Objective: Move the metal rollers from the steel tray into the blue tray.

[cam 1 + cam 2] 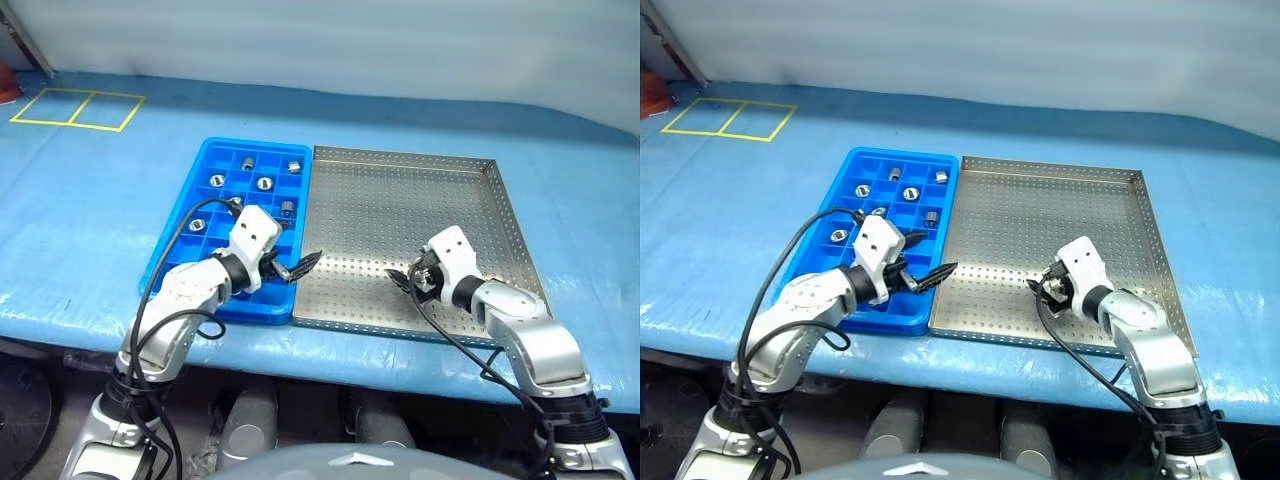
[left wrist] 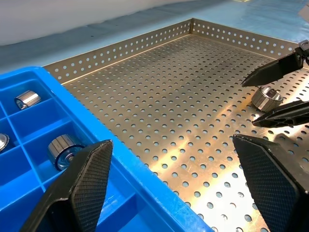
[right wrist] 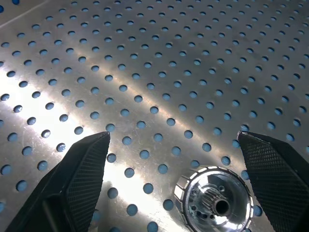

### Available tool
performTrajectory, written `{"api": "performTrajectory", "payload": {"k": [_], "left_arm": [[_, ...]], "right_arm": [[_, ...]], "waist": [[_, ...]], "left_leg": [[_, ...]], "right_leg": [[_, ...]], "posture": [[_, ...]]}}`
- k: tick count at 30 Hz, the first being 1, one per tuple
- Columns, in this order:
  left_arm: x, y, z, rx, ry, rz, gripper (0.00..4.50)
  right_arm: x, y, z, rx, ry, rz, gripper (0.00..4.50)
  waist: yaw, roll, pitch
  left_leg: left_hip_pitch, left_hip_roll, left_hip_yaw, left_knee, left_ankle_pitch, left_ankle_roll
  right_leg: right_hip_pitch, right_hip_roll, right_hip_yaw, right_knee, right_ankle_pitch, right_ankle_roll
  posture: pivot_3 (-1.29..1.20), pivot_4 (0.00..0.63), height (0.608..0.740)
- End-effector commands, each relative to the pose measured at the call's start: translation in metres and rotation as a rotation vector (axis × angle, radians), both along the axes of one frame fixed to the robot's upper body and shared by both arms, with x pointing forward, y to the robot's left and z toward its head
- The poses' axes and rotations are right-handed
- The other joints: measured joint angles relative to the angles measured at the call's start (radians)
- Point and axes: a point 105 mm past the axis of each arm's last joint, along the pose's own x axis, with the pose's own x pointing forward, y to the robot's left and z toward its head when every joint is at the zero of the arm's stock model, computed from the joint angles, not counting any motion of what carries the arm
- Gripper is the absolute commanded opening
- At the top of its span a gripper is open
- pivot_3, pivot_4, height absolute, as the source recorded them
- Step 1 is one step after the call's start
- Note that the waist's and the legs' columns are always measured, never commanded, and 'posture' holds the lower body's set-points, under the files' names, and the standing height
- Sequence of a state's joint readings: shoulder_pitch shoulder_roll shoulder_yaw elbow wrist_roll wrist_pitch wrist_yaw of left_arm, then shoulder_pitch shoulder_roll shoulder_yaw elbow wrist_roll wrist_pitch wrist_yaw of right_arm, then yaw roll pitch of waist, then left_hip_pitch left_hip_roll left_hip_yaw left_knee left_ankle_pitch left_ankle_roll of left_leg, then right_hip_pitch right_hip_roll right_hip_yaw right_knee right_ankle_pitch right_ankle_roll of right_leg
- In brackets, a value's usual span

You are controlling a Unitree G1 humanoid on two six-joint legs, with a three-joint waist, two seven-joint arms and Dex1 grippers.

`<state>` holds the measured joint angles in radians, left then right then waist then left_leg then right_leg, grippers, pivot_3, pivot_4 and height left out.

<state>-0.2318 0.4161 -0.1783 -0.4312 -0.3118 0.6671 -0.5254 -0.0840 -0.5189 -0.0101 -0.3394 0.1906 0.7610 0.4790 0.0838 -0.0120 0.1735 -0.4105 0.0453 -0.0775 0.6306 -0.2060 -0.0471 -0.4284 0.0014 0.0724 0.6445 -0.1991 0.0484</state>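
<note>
On the blue-covered table sit two trays side by side, rims touching: blue tray on the robot's left, steel tray on its right.

Hidden / cut off:
- Near part of the blue tray is covered by the left arm, so those compartments can't be checked.
- Last metal roller in the steel tray is masked by the right gripper in the head views. Right wrist view shows it on the perforated floor near the tray's front edge, between the two fingers, untouched, partly cut off by the picture's edge. Splined bore visible.
- Left wrist view also shows that roller between the other arm's black fingertips.

Grippers:
- Left gripper: jaws spread wide, nothing held, hovering over the seam between the trays.
- Right gripper: jaws spread wide, straddling the roller, no contact.

Rollers already in the blue tray: seven can be made out, one per compartment, in the far rows.

Markings: no legible text. Yellow tape rectangle at the table's far left.
</note>
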Motion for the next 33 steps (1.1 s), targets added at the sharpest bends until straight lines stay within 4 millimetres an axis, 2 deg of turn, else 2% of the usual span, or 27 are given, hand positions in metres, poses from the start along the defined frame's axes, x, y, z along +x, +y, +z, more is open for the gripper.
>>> {"api": "performTrajectory", "payload": {"k": [1, 14, 23, 30, 33], "left_arm": [[-0.001, -0.005, 0.006, -0.005, -0.035, -0.022, 4.37], [-0.005, -0.012, -0.002, 0.008, -0.002, -0.075, 4.37], [-0.003, -0.011, -0.002, 0.011, -0.001, -0.068, 4.37], [0.000, 0.003, 0.001, 0.015, -0.018, -0.001, 4.37], [-0.001, 0.018, 0.007, 0.005, -0.034, 0.064, 4.37]], "right_arm": [[0.002, -0.005, 0.006, -0.018, -0.022, -0.027, 4.47], [0.001, -0.018, -0.009, -0.055, 0.062, -0.109, 4.47], [0.000, -0.016, -0.008, -0.052, 0.061, -0.100, 1.75], [0.004, -0.003, 0.000, -0.038, 0.021, -0.040, 1.75], [0.007, 0.019, 0.014, -0.006, -0.035, 0.055, 1.75]], "waist": [[0.000, 0.000, 0.000], [-0.001, 0.000, 0.000], [0.000, 0.000, 0.000], [-0.002, 0.000, 0.000], [-0.013, 0.000, 0.000]], "left_leg": [[0.000, 0.000, 0.000, 0.000, 0.000, 0.000], [0.000, 0.000, 0.000, 0.000, 0.000, 0.000], [0.000, 0.000, 0.000, 0.001, 0.000, 0.000], [0.000, 0.000, 0.000, 0.001, 0.000, 0.000], [0.000, 0.000, 0.000, 0.001, 0.000, 0.000]], "right_leg": [[0.000, 0.000, 0.000, 0.000, 0.000, 0.000], [0.000, 0.000, 0.000, 0.000, 0.000, 0.000], [0.000, 0.000, 0.000, 0.000, 0.000, 0.000], [0.000, 0.000, 0.000, 0.000, 0.000, 0.000], [0.000, 0.000, 0.000, 0.000, 0.000, 0.000]], "posture": [[0.24, 0.150, 0.740], [0.24, 0.150, 0.740], [0.23, 0.150, 0.740], [0.25, 0.150, 0.740], [0.25, 0.150, 0.740]]}}
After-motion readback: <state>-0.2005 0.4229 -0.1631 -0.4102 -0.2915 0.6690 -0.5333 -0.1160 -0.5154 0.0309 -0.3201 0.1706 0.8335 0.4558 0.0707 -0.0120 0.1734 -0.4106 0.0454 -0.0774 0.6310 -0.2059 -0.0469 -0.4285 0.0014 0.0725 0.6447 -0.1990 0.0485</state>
